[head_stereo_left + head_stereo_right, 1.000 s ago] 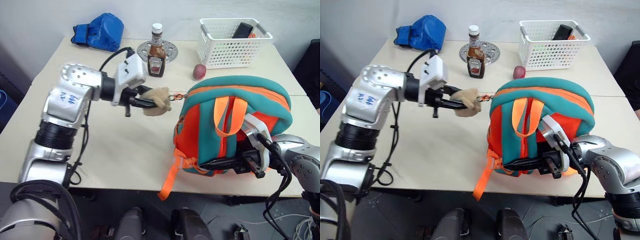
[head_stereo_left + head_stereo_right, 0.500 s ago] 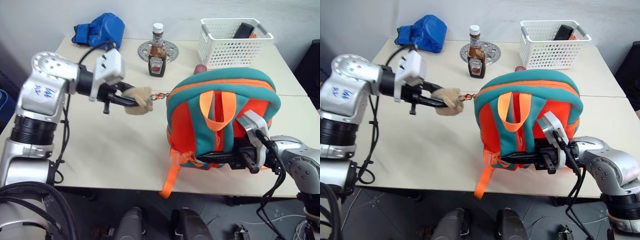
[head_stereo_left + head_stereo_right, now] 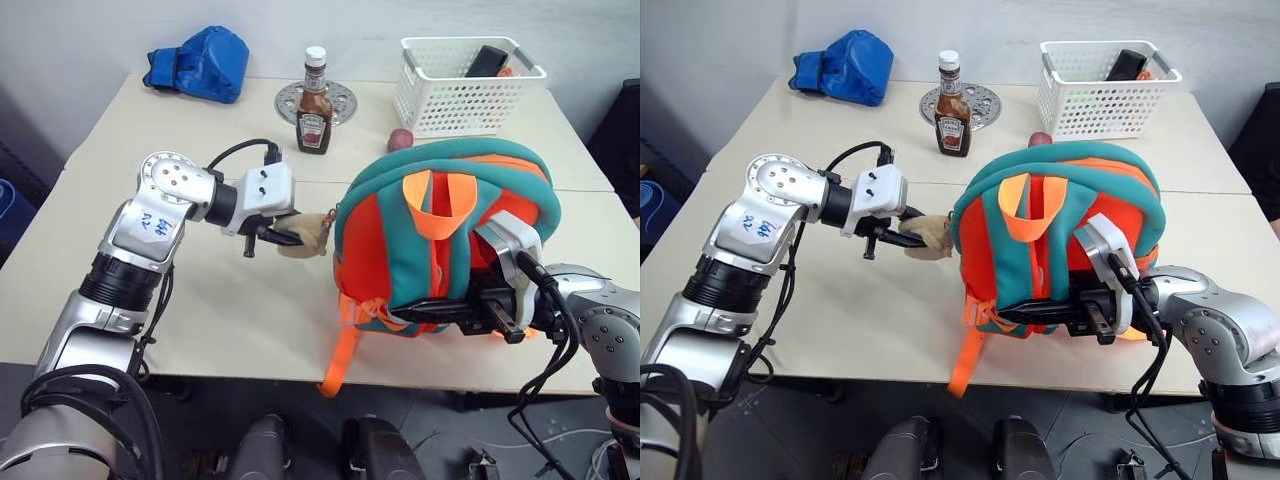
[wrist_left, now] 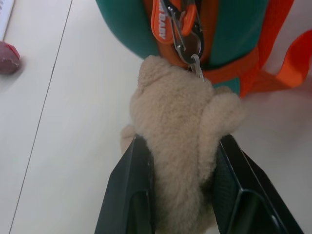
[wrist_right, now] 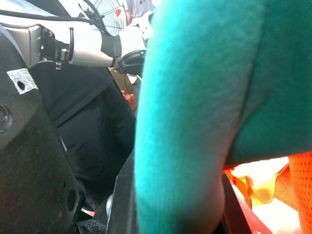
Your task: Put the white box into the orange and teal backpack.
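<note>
The orange and teal backpack [image 3: 440,240] stands upright on the table near its front edge, its orange loop handle on top. My left gripper [image 3: 288,238] is shut on the tan plush charm [image 4: 180,112], which hangs from a clip on the backpack's left side and sits low over the table. My right gripper [image 3: 415,308] is shut on a teal band [image 5: 185,122] low on the backpack's front. The white box is at the back right of the table.
At the back of the table [image 3: 200,320] stand a ketchup bottle [image 3: 314,105], a round metal disc [image 3: 342,98], a white perforated basket [image 3: 466,85] and a blue fabric bundle [image 3: 200,62]. A small reddish object [image 3: 399,139] lies behind the backpack.
My left gripper has come down toward the table and in against the backpack, still holding the plush charm. The backpack has shifted slightly to the left. The right gripper keeps its grip.
</note>
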Controlling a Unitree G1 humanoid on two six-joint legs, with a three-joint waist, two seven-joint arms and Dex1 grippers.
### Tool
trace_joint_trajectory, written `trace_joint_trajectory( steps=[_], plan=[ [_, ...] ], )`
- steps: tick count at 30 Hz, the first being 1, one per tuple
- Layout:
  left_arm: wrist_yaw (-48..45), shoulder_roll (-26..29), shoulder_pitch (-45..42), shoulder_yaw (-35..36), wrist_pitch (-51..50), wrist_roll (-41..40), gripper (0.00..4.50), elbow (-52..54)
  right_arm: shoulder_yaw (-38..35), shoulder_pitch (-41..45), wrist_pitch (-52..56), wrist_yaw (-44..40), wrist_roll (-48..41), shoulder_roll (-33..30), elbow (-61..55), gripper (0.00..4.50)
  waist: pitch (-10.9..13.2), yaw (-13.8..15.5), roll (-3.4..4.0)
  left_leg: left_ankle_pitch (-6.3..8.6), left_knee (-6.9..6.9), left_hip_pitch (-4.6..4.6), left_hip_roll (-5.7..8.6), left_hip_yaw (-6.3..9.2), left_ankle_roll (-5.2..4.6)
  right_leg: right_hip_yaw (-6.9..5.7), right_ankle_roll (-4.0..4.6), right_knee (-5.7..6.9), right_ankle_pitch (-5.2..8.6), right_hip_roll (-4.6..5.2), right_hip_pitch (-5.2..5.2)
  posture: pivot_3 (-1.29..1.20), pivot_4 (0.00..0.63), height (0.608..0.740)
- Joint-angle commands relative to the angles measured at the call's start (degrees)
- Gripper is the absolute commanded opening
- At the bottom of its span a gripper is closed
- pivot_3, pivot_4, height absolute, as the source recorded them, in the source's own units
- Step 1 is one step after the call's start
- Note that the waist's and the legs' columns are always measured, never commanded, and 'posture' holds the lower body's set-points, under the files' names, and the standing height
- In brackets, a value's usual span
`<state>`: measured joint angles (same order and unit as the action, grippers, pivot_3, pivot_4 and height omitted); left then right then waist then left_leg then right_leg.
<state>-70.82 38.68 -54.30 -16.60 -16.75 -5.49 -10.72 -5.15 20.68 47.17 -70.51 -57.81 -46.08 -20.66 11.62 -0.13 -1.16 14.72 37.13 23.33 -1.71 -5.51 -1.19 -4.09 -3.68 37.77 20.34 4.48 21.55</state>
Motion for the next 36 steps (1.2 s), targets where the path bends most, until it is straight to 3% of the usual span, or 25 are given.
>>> trace_joint_trajectory(
  steps=[1, 7, 13, 18, 24, 36],
  plan=[
    [-1.6, 1.0, -2.8, 2.4, -1.4, -1.0, 1.05, -0.9, -0.9, -1.1, -2.1, -0.1, 0.6, 0.7, -1.1, 0.00, 0.0, 0.0, 0.00, 0.00, 0.00, 0.00, 0.01, 0.00, 0.00, 0.00, 0.00, 0.00, 0.00, 0.01, 0.00, 0.00, 0.150, 0.740],
    [-9.2, 3.8, -11.8, 3.1, -1.7, -1.9, 1.05, -6.9, -0.6, -1.3, -2.6, 0.3, 1.2, 1.8, -0.6, 0.00, 0.0, -0.2, 0.00, -0.01, 0.00, 0.02, 0.00, -0.01, 0.02, -0.01, 0.00, 0.00, 0.00, -0.02, 0.01, 0.00, 0.150, 0.740],
    [-17.6, 7.2, -8.5, 1.1, -0.2, -2.4, 1.05, -3.2, -0.6, -1.7, -3.1, 0.6, 1.6, 2.7, -0.4, 0.00, 0.0, -0.5, 0.00, -0.12, -0.06, -0.02, 0.00, -0.07, 0.21, 0.01, 0.00, 0.01, 0.00, -0.04, 0.03, 0.00, 0.150, 0.740],
    [-13.6, 5.7, -3.4, -2.2, 6.9, 3.1, 1.05, -2.3, -1.1, -1.4, -2.7, 1.4, 0.8, 3.5, -0.5, 0.00, 0.0, -0.2, 0.00, -0.07, 0.00, 0.00, 0.00, -0.03, 0.12, 0.02, 0.00, 0.03, 0.00, -0.01, 0.03, 0.00, 0.150, 0.740],
    [-4.4, 0.1, -2.6, -5.5, 14.2, 10.9, 1.05, -9.4, -1.2, -2.4, -2.2, 1.0, -0.3, 3.5, -2.3, 0.00, 0.0, 0.1, 0.00, 0.03, 0.05, 0.01, 0.01, -0.03, -0.06, 0.02, 0.00, 0.03, 0.00, 0.01, 0.02, 0.00, 0.150, 0.740],
    [-2.8, -3.8, 0.7, -5.4, 14.6, 11.4, 1.05, -11.2, -1.6, -5.0, -5.5, 1.1, 2.4, 3.1, -3.5, 0.00, 0.0, 0.0, 0.00, 0.05, 0.04, -0.03, 0.01, -0.02, -0.10, 0.00, 0.00, 0.05, 0.00, 0.02, -0.02, 0.00, 0.150, 0.740]
  ],
)
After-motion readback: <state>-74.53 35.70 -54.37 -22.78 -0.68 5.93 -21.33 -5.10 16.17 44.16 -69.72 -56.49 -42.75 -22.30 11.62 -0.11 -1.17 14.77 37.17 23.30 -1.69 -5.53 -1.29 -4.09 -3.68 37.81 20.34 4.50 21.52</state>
